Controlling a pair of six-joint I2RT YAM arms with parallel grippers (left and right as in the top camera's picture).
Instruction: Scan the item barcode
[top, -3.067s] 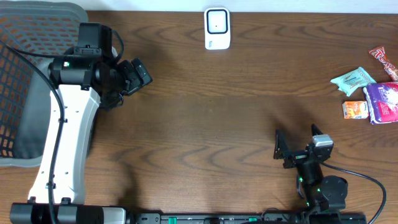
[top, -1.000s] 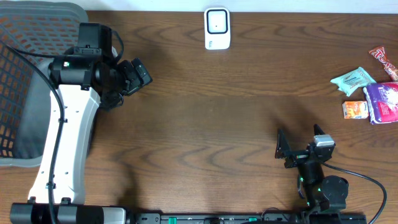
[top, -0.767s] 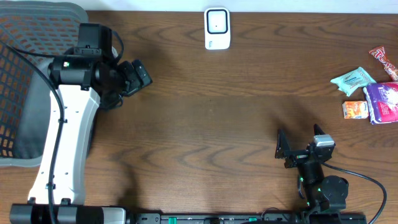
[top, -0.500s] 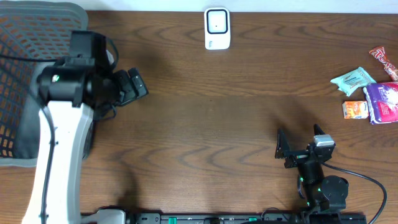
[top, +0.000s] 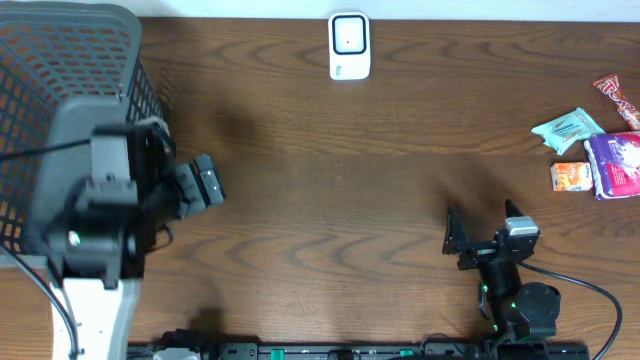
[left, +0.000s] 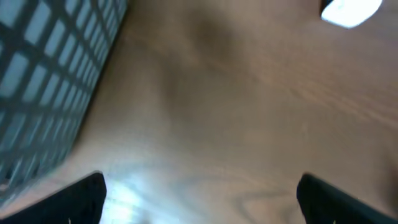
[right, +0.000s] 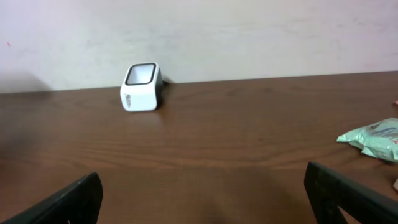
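The white barcode scanner (top: 349, 45) stands at the table's far edge; it also shows in the right wrist view as a white scanner (right: 141, 87) against the wall. Small packets lie at the right edge: a teal packet (top: 568, 128), an orange packet (top: 571, 176), a purple packet (top: 618, 165) and a red wrapper (top: 615, 97). My left gripper (top: 200, 182) hangs open and empty over bare wood by the basket, far from them. My right gripper (top: 458, 242) rests open and empty near the front edge, left of the packets.
A dark mesh basket (top: 40, 100) fills the left side, and its wall (left: 43, 81) shows blurred in the left wrist view. The teal packet (right: 373, 138) lies at the right of the right wrist view. A cable (top: 590, 290) runs from the right arm's wrist.
The left arm has swung back toward the front left, carrying its open gripper down along the basket's side. The right arm has not moved.
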